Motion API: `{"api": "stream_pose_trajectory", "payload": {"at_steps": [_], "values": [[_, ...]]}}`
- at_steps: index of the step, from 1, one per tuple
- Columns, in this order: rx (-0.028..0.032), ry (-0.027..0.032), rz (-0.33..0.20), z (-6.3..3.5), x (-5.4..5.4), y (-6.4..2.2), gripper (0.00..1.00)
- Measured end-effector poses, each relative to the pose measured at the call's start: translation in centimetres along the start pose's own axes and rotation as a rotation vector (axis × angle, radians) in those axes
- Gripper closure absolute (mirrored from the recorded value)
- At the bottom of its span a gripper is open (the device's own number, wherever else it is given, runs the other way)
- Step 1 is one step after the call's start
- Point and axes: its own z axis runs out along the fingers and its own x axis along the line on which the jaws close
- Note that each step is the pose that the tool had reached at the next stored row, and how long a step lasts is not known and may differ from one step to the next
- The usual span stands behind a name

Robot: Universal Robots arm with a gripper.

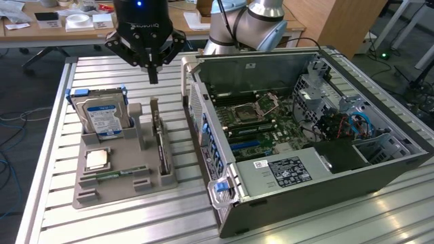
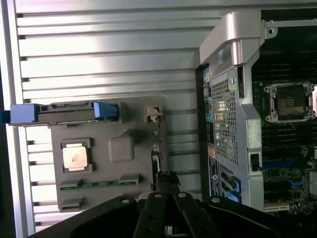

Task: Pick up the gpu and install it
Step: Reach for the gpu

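Slatted metal table (image 1: 95,68) (image 2: 99,49) underneath, with bare slats at 12 and 6 o'clock of the grey tray (image 1: 119,195) (image 2: 99,129) as read on the exterior view.

Standing on its long edge in a slot along the tray's 3 o'clock side: gpu (image 1: 160,140) (image 2: 156,148), thin and dark, running from 12 to 6 o'clock, pale bracket end toward 12. Nothing over its top edge along most of its length.

Hanging just above the card's 12 o'clock end and apart from it: gripper (image 1: 153,77) (image 2: 167,179), jaws pressed together, nothing between them.

At 9 o'clock of the card, a raised tray post, then the hard drive (image 1: 101,118) (image 2: 74,110) upright with blue rails. At 8 o'clock, the processor lying flat and the green memory stick (image 1: 115,174) (image 2: 99,184) on its long edge.

At 3 o'clock of the card, a narrow strip of open slats, then the perforated rear wall of the computer case (image 1: 203,109) (image 2: 225,124), lying open side up, motherboard (image 1: 254,117) (image 2: 287,109) exposed. Tight on that side, looser toward 6 o'clock past the tray's front edge.
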Motion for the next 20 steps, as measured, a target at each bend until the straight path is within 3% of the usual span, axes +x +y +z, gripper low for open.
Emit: {"api": "stream_pose_trajectory", "payload": {"at_steps": [17,20], "values": [[0.0,0.0,0.0,-0.15,-0.2,-3.36,0.89],[0.0001,0.0,0.0,-0.17,0.0,-3.64,0.89]]}}
